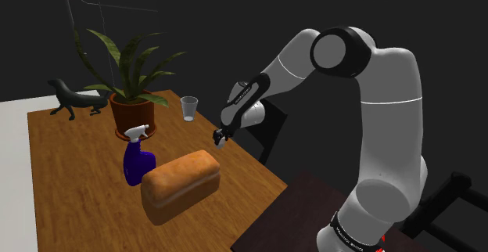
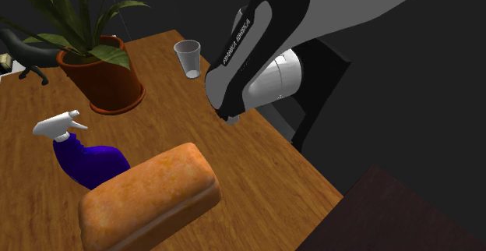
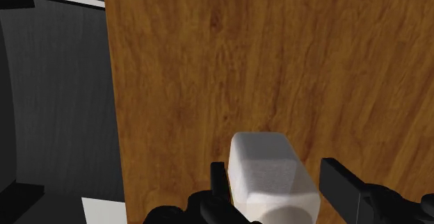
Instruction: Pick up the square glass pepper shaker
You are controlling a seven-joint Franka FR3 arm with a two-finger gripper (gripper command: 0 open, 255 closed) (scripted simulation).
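- Bread loaf (image 1: pixel 181 184) nearest on the wooden table (image 1: pixel 78 180), well clear of the gripper (image 1: pixel 220 138).
- Blue spray bottle (image 1: pixel 137 160) with white trigger head, touching or just behind the loaf.
- Gripper down at the table's edge on the shoulder view's right; nothing between it and the shaker (image 3: pixel 271 170).
- Jaws apart, straddling the shaker: one finger (image 3: pixel 219 181) against its side, thin gap at the other.
- Clear tumbler (image 1: pixel 188 108) farther along the same edge.
- Potted plant (image 1: pixel 133 111) behind the bottle; dark animal figurine (image 1: pixel 74 99) at the far corner.
- Shaker: plain white-grey block, square top with rounded corners, upright; no glass look.
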